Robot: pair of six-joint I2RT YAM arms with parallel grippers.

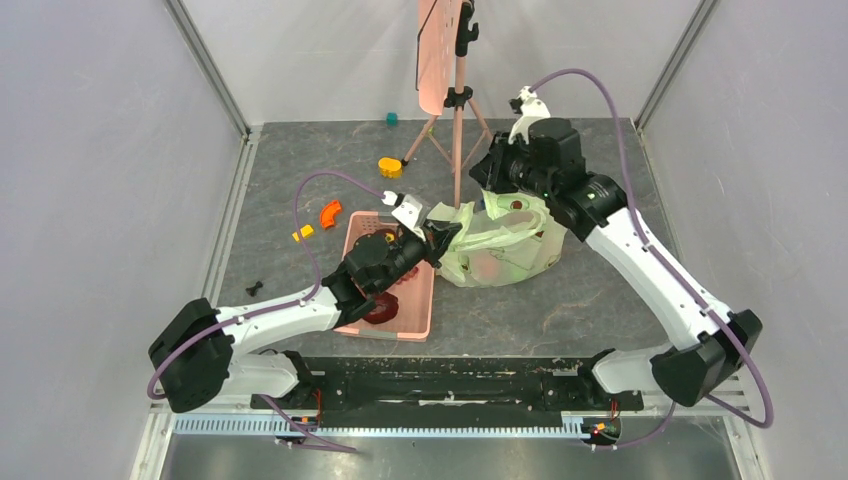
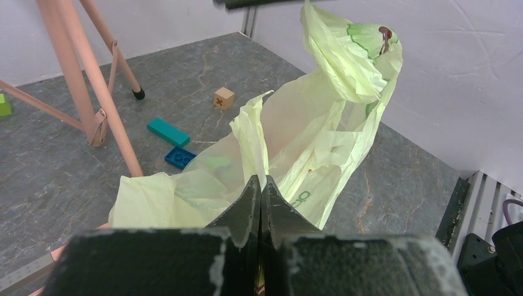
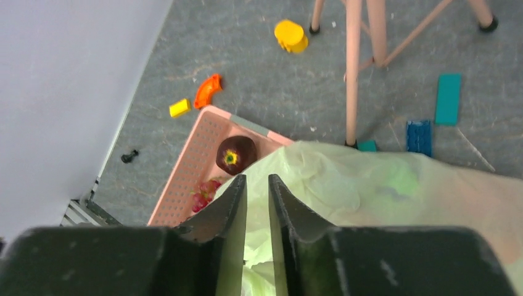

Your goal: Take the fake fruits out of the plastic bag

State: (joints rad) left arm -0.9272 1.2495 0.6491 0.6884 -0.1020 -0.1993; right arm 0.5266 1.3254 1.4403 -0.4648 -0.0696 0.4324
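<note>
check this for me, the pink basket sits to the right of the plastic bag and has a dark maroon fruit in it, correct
Not quite. The pink basket sits to the left of the plastic bag, not to its right; the top external view shows this. The rest holds: there is a dark maroon fruit in the basket.

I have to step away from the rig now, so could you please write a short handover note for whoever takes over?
Left gripper: shut on the edge of the plastic bag, by the pink basket.
Right gripper: jaws almost together at the bag's far rim, film in the gap; grip not certain.
Fake fruits: reddish and green shapes showing through the film, inside the bag.
Done: bag edge pinched; some fruit seen outside, in the basket.
Left: open the mouth and lift every fruit out.
</note>
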